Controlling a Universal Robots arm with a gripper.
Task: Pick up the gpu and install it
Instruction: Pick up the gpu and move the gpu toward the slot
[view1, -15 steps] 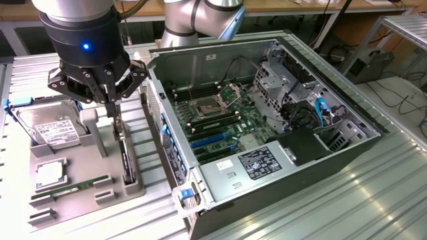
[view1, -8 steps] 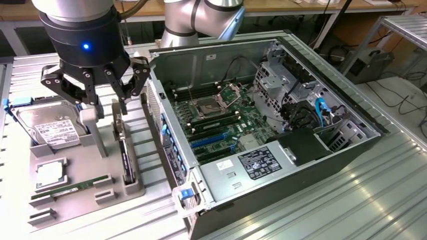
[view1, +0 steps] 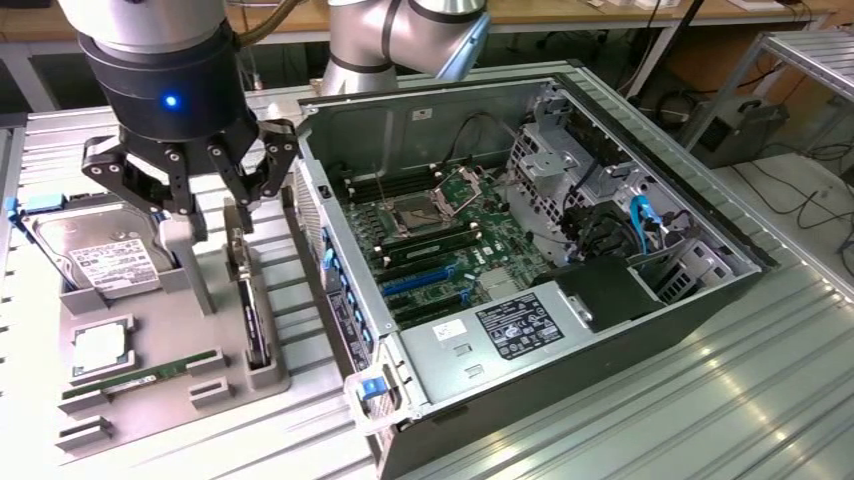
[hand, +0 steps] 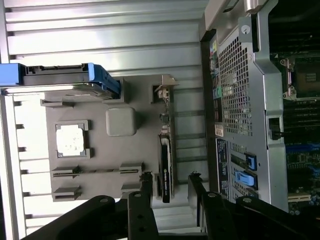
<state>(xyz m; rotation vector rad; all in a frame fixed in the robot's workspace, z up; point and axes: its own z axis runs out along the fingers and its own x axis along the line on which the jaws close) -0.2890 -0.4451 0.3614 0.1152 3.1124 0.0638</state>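
Nothing of the job is done yet: the gpu (view1: 250, 310) is seen standing on edge in its slot of the grey tray (view1: 147, 325), to the exterior view's left of the open computer case (view1: 360, 140), and the blue expansion slots (view1: 416, 282) on the board inside are left bare, so both the pick and the install are judged to remain. The gripper (view1: 214, 205) is held pointing straight down just above the card, its fingers (hand: 146, 187) spread apart. In the wrist view they are lined up to either side of the card's thin edge, and no contact can be made out.
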